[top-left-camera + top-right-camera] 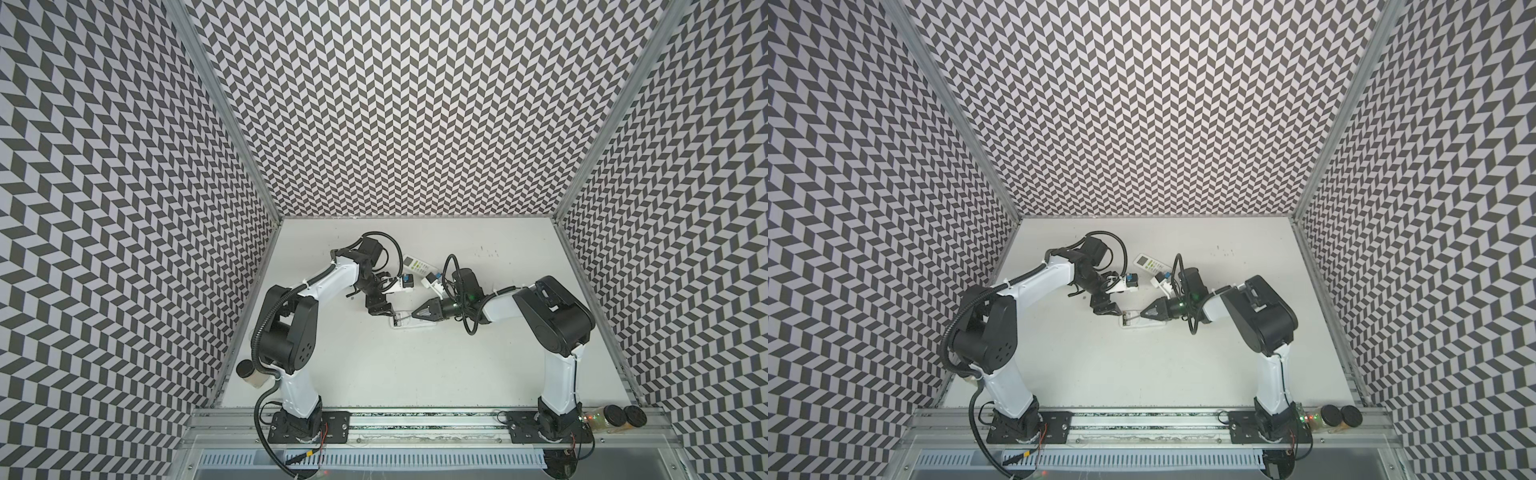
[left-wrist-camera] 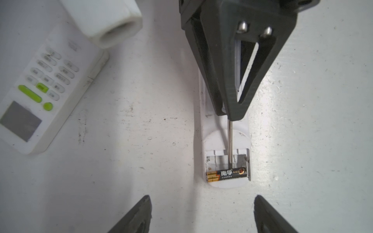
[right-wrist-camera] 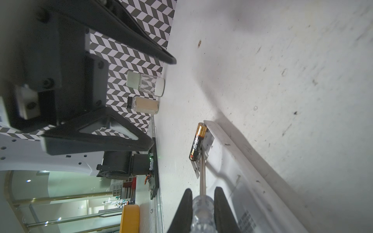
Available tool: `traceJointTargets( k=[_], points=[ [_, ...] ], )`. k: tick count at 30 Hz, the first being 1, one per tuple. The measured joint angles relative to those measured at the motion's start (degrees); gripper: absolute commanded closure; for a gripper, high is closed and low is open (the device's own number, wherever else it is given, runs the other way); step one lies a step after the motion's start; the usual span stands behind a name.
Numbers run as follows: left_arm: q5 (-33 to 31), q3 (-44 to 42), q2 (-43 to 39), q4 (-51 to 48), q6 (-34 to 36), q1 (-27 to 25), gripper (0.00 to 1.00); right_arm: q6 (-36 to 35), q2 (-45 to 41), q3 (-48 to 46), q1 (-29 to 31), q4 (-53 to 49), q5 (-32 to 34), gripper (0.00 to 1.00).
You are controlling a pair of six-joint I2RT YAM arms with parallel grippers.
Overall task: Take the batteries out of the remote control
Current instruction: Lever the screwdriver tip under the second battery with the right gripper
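- The battery [image 2: 226, 175] is a slim cylinder, glossy black with a gold end and pale print. It lies crosswise in the end slot of the open compartment, and the slot beside it is bare.
- The remote control [image 2: 214, 141] is smooth white plastic, long with a rounded end. It lies face down on the scuffed white table [image 2: 141, 131].
- The screwdriver [image 3: 201, 211] has a clear plastic handle and a thin round steel shaft, whose tip touches the battery's side.
- A second remote [image 2: 40, 90], white with green buttons and a grey screen, lies face up, well apart from the first.
- A clear glass jar [image 3: 148, 83] and a tan-filled jar [image 3: 144, 106] stand at the table's edge by the chevron wall.
- In the left wrist view, the black fingers of the right gripper [image 3: 201, 199] hide the middle of the remote control. This gripper is clenched on the screwdriver's handle.
- The left gripper [image 2: 202, 203] is released, with its fingers wide apart and empty, just past the compartment end.
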Motion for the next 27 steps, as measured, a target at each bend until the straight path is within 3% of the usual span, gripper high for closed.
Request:
traceJointTargets(
  k=[11,27],
  points=[
    [-1.2,-1.7,0.3,0.9,6.5,0.0,0.19,-0.3,0.0,0.2,-0.1,-0.3,-0.3,1.0],
    [-5.1,-7.2,1.2,10.2,7.7,0.0,0.21,-0.5,0.0,1.8,-0.1,-2.2,-0.3,1.0]
  ],
)
